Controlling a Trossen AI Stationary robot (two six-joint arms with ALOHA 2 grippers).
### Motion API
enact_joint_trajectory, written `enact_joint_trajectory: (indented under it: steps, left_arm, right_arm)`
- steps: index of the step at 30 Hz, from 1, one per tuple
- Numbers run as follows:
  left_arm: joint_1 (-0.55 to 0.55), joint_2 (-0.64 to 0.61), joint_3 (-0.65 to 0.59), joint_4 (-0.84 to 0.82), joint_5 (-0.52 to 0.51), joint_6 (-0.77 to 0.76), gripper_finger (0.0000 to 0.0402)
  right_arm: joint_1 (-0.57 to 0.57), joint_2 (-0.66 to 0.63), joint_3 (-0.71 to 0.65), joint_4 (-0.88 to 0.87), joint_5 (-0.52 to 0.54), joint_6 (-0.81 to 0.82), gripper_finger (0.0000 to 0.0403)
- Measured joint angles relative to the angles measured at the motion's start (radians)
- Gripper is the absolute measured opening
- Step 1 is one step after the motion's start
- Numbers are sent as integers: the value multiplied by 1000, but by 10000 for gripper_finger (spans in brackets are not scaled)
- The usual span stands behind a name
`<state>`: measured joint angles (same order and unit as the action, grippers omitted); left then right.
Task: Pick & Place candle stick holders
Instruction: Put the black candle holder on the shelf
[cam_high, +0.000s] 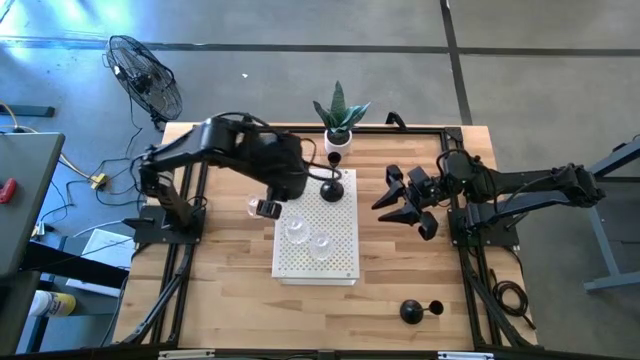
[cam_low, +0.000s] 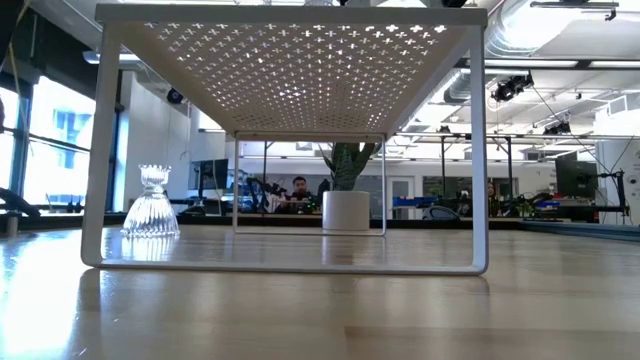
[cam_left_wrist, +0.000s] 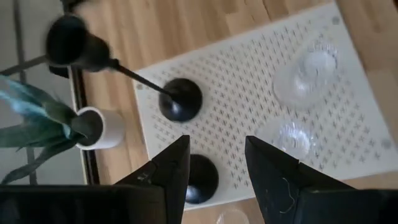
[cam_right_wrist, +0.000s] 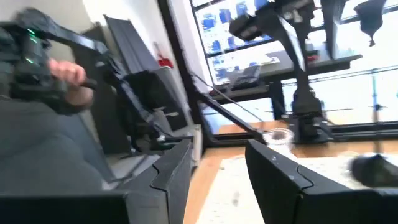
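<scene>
A white perforated stand (cam_high: 315, 240) sits mid-table. On it are two black candle stick holders: one upright near the far right corner (cam_left_wrist: 180, 99), and another (cam_left_wrist: 200, 179) partly behind my left fingers. Two clear glass holders (cam_left_wrist: 308, 71) (cam_left_wrist: 289, 137) also stand on it. A third glass holder (cam_low: 152, 205) rests on its base on the table left of the stand. Another black holder (cam_high: 420, 310) stands upright near the front right. My left gripper (cam_left_wrist: 214, 146) hovers open above the stand's far left part, pointing steeply down. My right gripper (cam_high: 400, 205) is open and level, right of the stand.
A green plant in a white pot (cam_high: 340, 125) stands at the table's far edge, just behind the stand. Black frame rails (cam_high: 465, 270) run along the table's sides. Bare wood (cam_high: 230, 300) lies in front of and left of the stand.
</scene>
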<state>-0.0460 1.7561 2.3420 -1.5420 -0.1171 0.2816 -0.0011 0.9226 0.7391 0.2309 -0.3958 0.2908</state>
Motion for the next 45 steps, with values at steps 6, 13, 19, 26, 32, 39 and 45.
enact_joint_trajectory:
  steps: [6, 13, 19, 26, 32, 39, 45]
  left_arm:
    - [0, -38, 1, -32, -148, -97, 150]
    - [0, -75, 3, -30, -155, -132, 150]
    - [0, -103, 2, -28, -106, -160, 150]
    - [0, -138, 2, -29, 48, -174, 150]
    - [0, -194, 2, -29, 244, -213, 150]
    - [0, -271, 2, -29, 458, -305, 150]
    - [0, -324, 2, -29, 478, -321, 150]
  right_arm:
    - [-1, -38, 0, -36, 143, -95, 145]
    - [-1, -131, 0, -81, 223, -113, 145]
    - [5, -228, 0, -142, 233, -110, 145]
    - [41, -277, 0, -151, 226, -107, 145]
    - [94, -302, 0, -313, 264, -112, 145]
    - [122, -355, 49, -653, 334, 85, 145]
    - [122, -360, 203, -1048, 210, 483, 145]
